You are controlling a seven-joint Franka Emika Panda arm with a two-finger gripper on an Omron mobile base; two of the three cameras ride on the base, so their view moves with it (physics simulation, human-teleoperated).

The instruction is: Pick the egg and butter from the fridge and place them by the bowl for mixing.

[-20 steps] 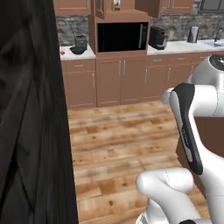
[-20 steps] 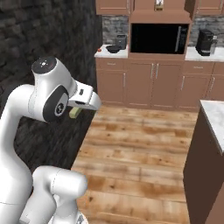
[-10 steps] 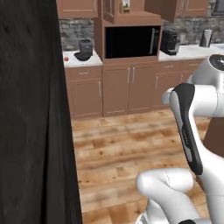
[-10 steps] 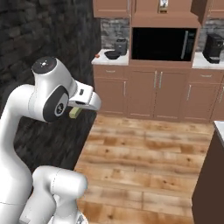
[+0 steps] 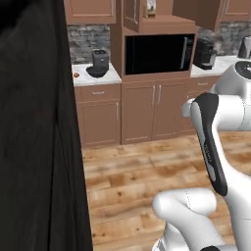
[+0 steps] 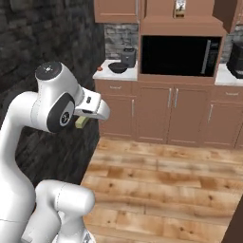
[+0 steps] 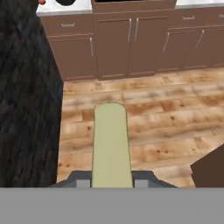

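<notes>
My gripper (image 7: 111,181) is shut on the butter (image 7: 110,144), a pale yellow-green stick that juts out ahead of the fingers over the wooden floor. In the right base view the butter (image 6: 81,122) pokes out under the white hand, held in front of the arm at chest height. The egg (image 5: 76,75), a small orange-red ball, lies on the white counter just left of the black bowl (image 5: 96,71). From the right base both show again, egg (image 6: 100,68) and bowl (image 6: 117,68). The egg (image 7: 41,1) peeks in at the hand view's top edge. The fridge's shelves are out of view.
A tall black textured slab (image 5: 34,137) stands close on the left. Brown cabinets (image 5: 139,112) with a built-in microwave (image 5: 157,53) face me across the wooden floor (image 5: 137,186). A dark appliance (image 5: 100,57) stands behind the bowl, a coffee machine (image 5: 205,53) further right.
The whole picture has shifted: the base has driven, and the cabinets and counter now look nearer and further right. The arm keeps its pose with the butter still gripped.
</notes>
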